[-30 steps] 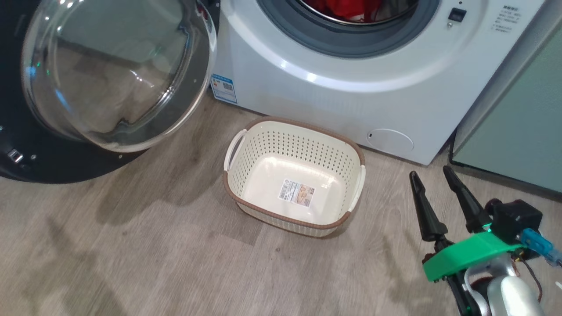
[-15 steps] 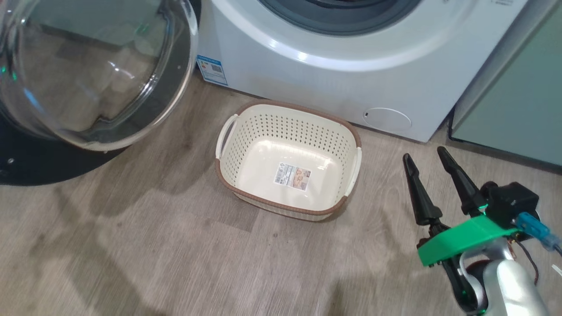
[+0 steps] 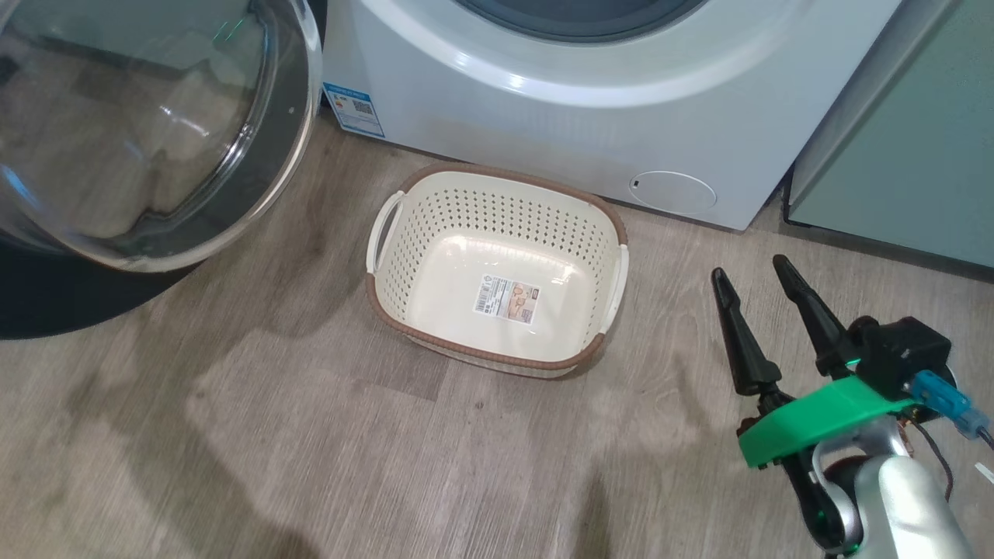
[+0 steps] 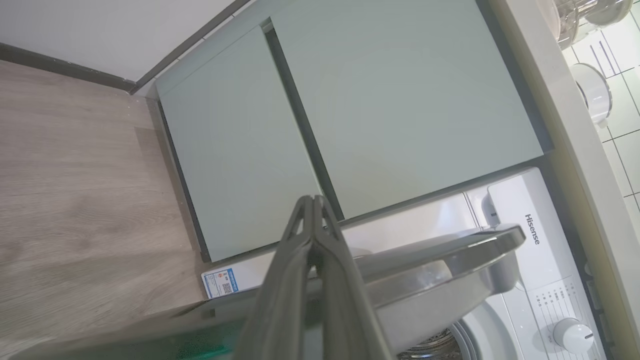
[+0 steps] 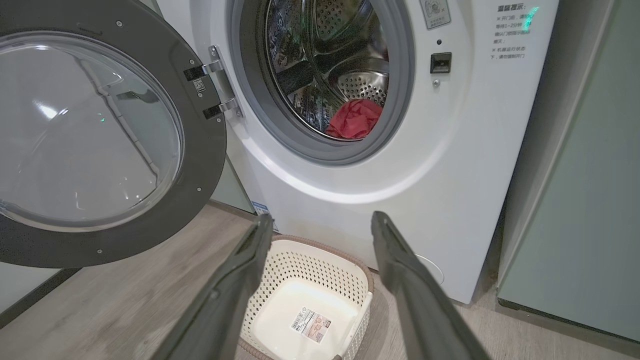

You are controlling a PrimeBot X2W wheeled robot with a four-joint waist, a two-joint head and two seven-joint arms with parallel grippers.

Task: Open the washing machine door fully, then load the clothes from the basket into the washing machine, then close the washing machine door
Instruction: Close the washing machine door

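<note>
Your washing machine [image 5: 450, 150] has its door [image 5: 205, 165] wide open. The basket [image 3: 497, 221] sits empty in front, and the clothes [image 5: 354, 119] lie in the drum [image 5: 320, 45] near the gasket [image 5: 402, 75]. The right tool [image 3: 747, 268] is spread wide and the left tool [image 4: 312, 200] is pinched shut. Slam the door and the fabric might catch.

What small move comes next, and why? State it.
Probably push the round black-ringed glass washing machine door toward shut with the shut left gripper: the cream perforated plastic basket is empty, the red clothes lie in the steel drum, and the door stands wide open.
</note>
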